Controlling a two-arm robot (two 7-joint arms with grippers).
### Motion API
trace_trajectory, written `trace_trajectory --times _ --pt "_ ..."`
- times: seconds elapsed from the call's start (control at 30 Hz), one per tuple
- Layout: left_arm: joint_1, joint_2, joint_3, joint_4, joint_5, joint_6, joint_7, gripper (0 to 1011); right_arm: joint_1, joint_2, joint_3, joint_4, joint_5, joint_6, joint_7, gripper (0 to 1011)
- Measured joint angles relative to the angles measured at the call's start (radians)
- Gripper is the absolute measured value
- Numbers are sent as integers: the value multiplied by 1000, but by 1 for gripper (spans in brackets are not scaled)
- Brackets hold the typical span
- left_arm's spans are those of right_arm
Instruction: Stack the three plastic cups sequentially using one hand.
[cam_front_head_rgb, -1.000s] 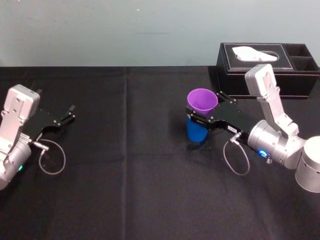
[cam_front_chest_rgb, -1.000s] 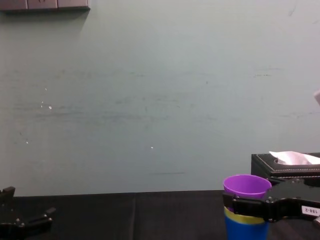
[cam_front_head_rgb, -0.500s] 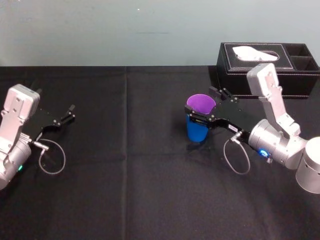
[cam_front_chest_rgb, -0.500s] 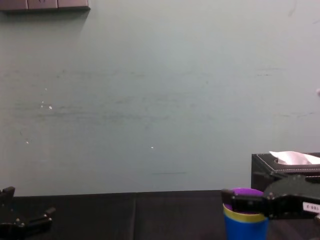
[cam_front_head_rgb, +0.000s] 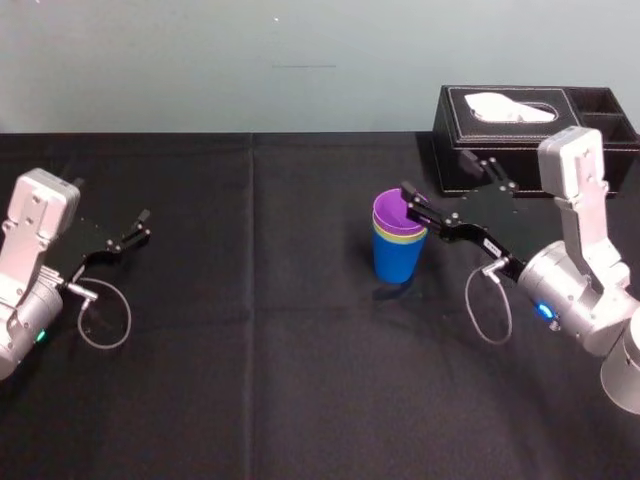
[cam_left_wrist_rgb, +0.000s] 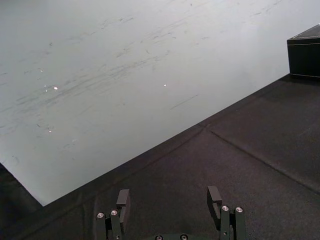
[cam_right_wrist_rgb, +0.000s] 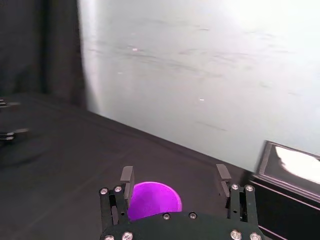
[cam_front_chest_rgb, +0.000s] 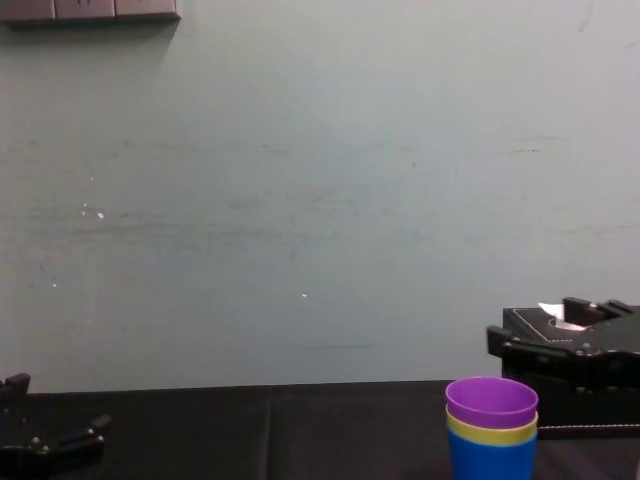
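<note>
Backing off, we should lift our wide right fingers (cam_front_head_rgb: 432, 217) up and to the right, not bumping the cups (cam_front_head_rgb: 398, 250); left fingers (cam_front_head_rgb: 122, 242) sit wide

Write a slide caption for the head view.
Purple cup nested in yellow-green cup and blue cup; right hand open beside them; left hand idle far left.

A pale grey-green wall (cam_front_chest_rgb: 300, 200), lightly scuffed, rises behind the bench (cam_front_head_rgb: 250, 400). Black cloth (cam_front_head_rgb: 180, 300) covers it, creased lengthwise.
</note>
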Motion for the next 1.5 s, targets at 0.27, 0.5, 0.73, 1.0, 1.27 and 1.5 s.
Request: trace_trajectory --times 0.27,0.5,0.73,1.0,1.27,1.5 --pt "0 0 0 0 0 0 0 1011 -69 -56 37 -41 -109 19 -183 1003" --pt "0 0 0 0 0 0 0 1011 -110 -124 68 -48 -210 48 -347 1003" --pt "0 0 0 0 0 0 0 1011 -116 -148 83 -27 -239 65 -372 1003" --pt "0 0 0 0 0 0 0 1011 -116 -148 83 -26 -240 66 -372 1002" --pt "0 0 0 0 0 0 0 1011 -116 -147 82 -28 -239 66 -372 1003" --pt "0 0 0 0 0 0 0 1011 -116 -146 81 -29 -239 65 -373 1003"
